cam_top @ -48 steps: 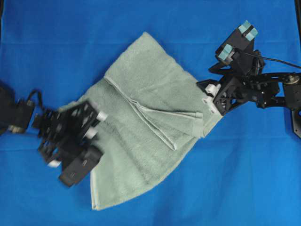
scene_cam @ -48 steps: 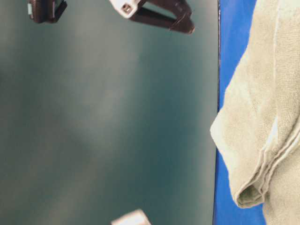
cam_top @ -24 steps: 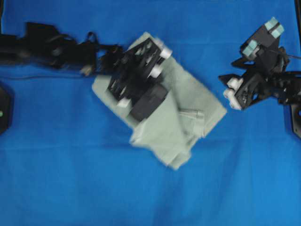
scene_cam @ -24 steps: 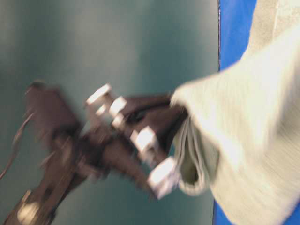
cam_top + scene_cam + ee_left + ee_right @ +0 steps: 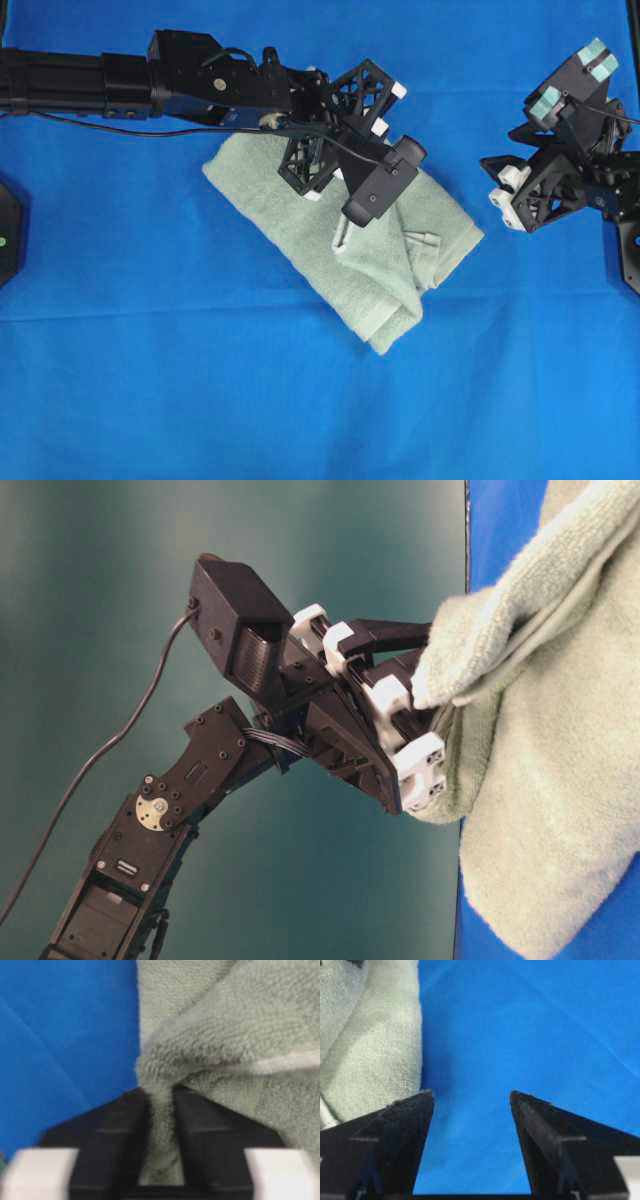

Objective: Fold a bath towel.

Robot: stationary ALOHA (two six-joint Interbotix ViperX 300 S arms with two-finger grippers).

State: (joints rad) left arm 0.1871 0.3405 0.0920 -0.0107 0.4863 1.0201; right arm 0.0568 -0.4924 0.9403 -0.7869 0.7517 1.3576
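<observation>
The pale sage-green bath towel [image 5: 290, 235] lies folded in a diagonal band on the blue cloth. My left gripper [image 5: 345, 225], mostly hidden under its own camera, is over the towel's upper right part. It is shut on a bunched edge of the towel [image 5: 240, 1035], which is pinched between the black fingers around the gripper's centre [image 5: 160, 1092]. In the table-level view this gripper [image 5: 435, 705] holds the towel's edge [image 5: 560, 780] lifted. My right gripper [image 5: 492, 185] is open and empty just right of the towel. Its jaws stand wide over blue cloth [image 5: 471, 1094], with the towel [image 5: 375, 1050] at the left.
A bright blue smooth cloth [image 5: 200, 380] covers the whole table. The left arm [image 5: 100, 85] stretches in along the top left. A dark mount [image 5: 8, 235] sits at the left edge. The table's edge [image 5: 465, 580] shows in the table-level view.
My left gripper swept from the lower left up and right with the towel's edge in it, doubling the towel over. My right gripper drew back right, off the towel.
</observation>
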